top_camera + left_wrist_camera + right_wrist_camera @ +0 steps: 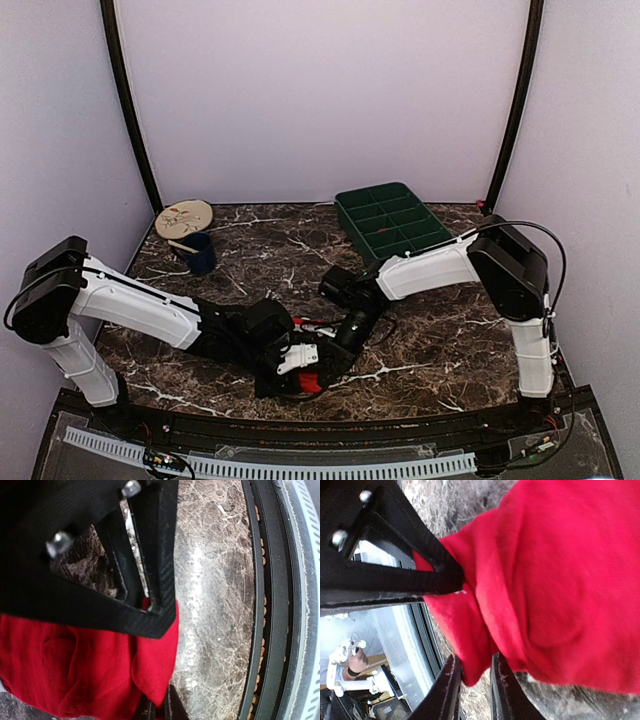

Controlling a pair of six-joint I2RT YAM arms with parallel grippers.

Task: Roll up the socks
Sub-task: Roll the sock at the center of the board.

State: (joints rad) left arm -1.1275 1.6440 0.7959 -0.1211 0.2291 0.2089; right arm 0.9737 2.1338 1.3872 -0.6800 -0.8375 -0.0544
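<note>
Socks: one red bunch at the middle of the near edge, no long axis readable. Your right gripper is opening at its edge fold; left gripper pinches the same bunch from the left-edge side. Both arms equally close, nearly meeting.

Both arms, the left arm and the right arm, have smooth white shells between bulky black joint housings. A thin black cable loops off the right arm's elbow. The fingers are matte black triangular frames with open centres (fine printed ridges show up close) — each carries two round silver screws. The left gripper has a small white bracket.
</note>
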